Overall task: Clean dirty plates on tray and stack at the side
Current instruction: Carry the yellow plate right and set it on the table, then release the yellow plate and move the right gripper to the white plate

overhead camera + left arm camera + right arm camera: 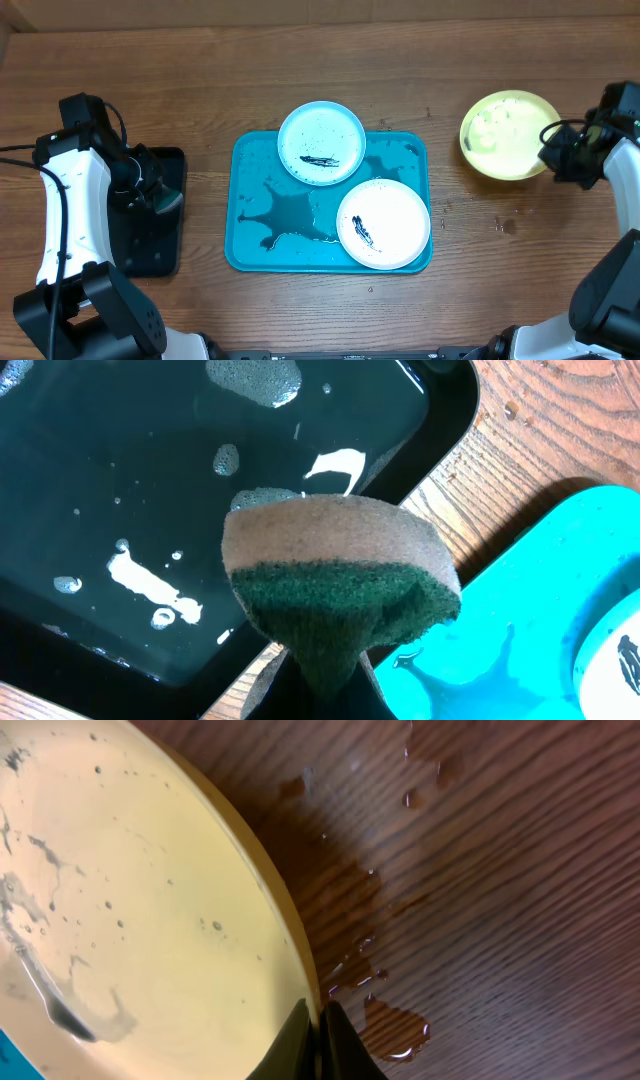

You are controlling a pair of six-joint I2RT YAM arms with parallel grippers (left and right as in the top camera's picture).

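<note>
Two dirty plates sit on the tray (pixel 255 160). The light-blue-rimmed plate (pixel 320 143) is at the far edge, overhanging the rim. The white plate (pixel 383 223) is at the near right corner. Each has a dark smear in the middle. They are just beside each other; can't tell if the rims touch.

The third, the yellow-green-rimmed plate (pixel 505 135), is off the tray, well to the right, held up above the surface (pixel 200 70). The right wrist view shows grey streaks inside it. The right jaws are pressed together on its right-hand rim, pinching it, with water drops on the wood beside them.

A puddle (pixel 290 215) covers part of the tray's left half. Left of the tray is the black tray (pixel 150 250), which holds water. Above it the left jaws pinch a sponge (pixel 340 575), green scrub side toward the camera.

Key relation: both plates on the tray lie to the right of the sponge, with the wet half of the tray between. The light-blue one is nearer the left arm (pixel 70 200) and the white one nearer the right arm (pixel 625 170). The plates are round, so there is no long axis to line up with. Likely the right jaws must let go of the yellow-green rim before steadying either plate.
</note>
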